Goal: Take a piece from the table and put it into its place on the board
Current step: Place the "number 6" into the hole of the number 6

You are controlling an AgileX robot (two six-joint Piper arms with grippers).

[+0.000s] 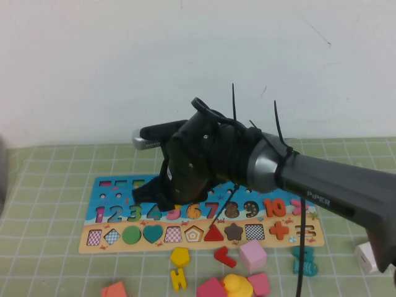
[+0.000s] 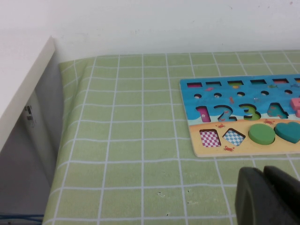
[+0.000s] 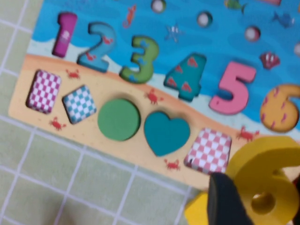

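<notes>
**Yellow 6 carried high above the board**

The right pincer hung over the middle of the board, high above the row of numerals. In the right wrist view it gripped the 6: one dark finger lay across the lower part of the piece, and the round hole of the digit showed beside it. The piece was in the air, not on the worktop and not yet in the board. Its recess, with an orange-brown floor, lay just beside the pink 5 and was not filled. In the high view the arm hid most of this area, so how exactly the piece stood over the recess cannot be told.

The left pincer was parked high over the worktop, near the board's end by the 1; its fingers looked closed and held nothing.

The 6 seemed to be a light, stiff, flat wooden piece with smooth painted faces, so it probably slips or turns easily between the fingers. A hold across the thick rounded body, as here, seems better than one on the thin curved tail. The piece should not break, but the recess fits it closely, so it must probably be turned to the right angle and kept flat before lowering.
</notes>
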